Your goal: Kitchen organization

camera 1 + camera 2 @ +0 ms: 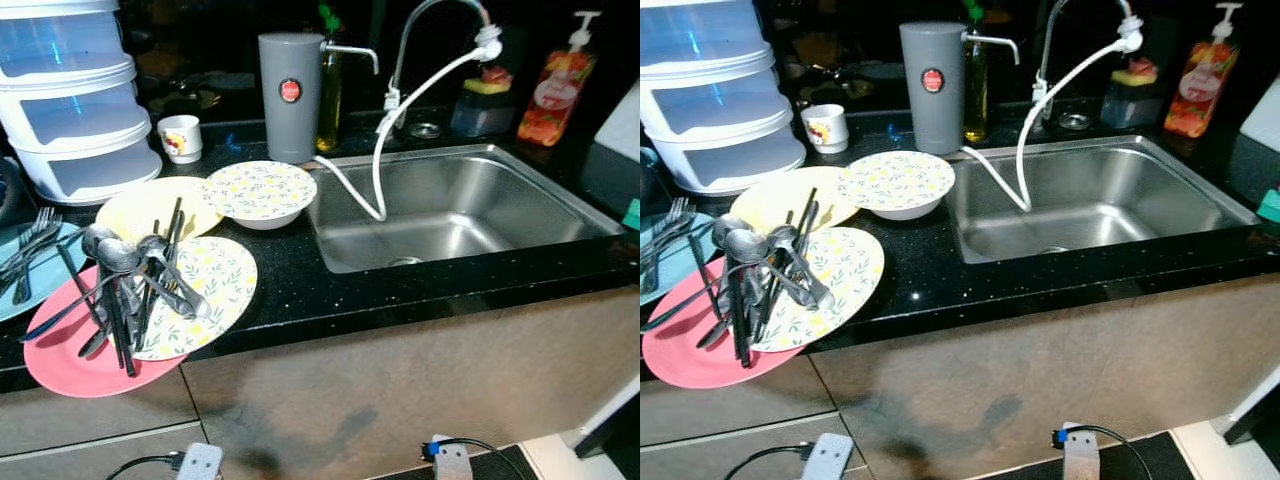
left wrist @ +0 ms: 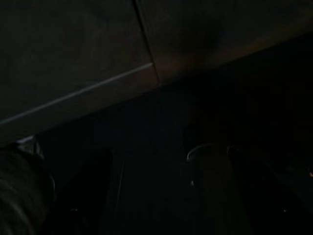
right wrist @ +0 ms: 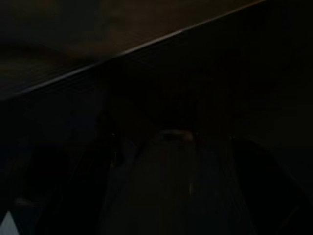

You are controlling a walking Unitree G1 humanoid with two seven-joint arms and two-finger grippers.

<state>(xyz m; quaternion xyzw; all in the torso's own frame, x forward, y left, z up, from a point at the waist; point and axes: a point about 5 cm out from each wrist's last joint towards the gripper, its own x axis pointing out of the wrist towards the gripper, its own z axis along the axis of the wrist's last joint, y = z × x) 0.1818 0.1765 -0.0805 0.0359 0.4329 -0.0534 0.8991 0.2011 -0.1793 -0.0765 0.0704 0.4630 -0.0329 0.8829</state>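
Note:
On the black counter [image 1: 300, 290], left of the sink, lie stacked dishes. A pink plate [image 1: 65, 365] hangs over the front edge, with a floral plate [image 1: 220, 275] partly on top. A pile of spoons and dark-handled cutlery [image 1: 130, 290] lies across both. Behind them are a yellow plate [image 1: 130, 205] and a floral bowl [image 1: 260, 190]. A blue plate [image 1: 20, 290] at the far left carries forks [image 1: 30, 245]. My left arm [image 1: 198, 462] and right arm [image 1: 452, 462] hang idle low in front of the cabinet. Both wrist views are very dark.
The steel sink [image 1: 450, 205] holds nothing but a white hose [image 1: 385, 150] from the faucet. Along the back stand a white stacked container [image 1: 70, 110], a small cup [image 1: 181, 138], a grey canister [image 1: 290, 95], an oil bottle [image 1: 330, 100], a sponge holder [image 1: 485, 100] and a soap pump bottle [image 1: 555, 90].

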